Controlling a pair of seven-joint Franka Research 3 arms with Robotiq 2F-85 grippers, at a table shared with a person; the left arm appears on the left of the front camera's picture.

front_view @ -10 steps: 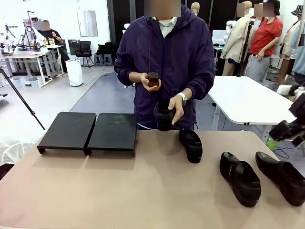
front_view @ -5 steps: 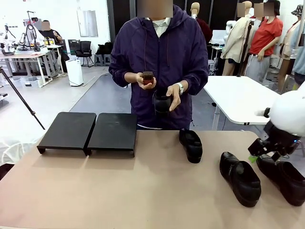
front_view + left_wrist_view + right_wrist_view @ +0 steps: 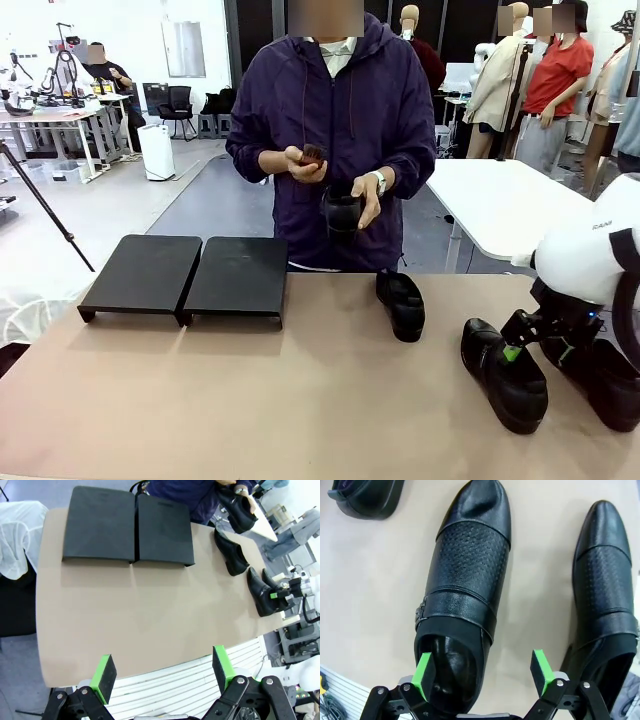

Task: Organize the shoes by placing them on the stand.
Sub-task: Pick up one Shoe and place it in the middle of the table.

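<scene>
Three black glossy shoes lie on the table: one near the person, a middle one, and a right one partly behind my right arm. The person holds the fourth shoe. My right gripper hangs open just above the middle shoe's heel opening. In the right wrist view the open gripper straddles that shoe, with its neighbour alongside. The black two-panel stand sits bare at the table's left. My left gripper is open high above the table, stand ahead of it.
The person stands at the far edge, holding a small brown-red object in the other hand. A white table stands behind on the right. Bare tabletop stretches between the stand and the shoes.
My right arm has swung in from the right edge and come down leftward over the middle shoe. The person has turned the small brown-red object in the hand.
</scene>
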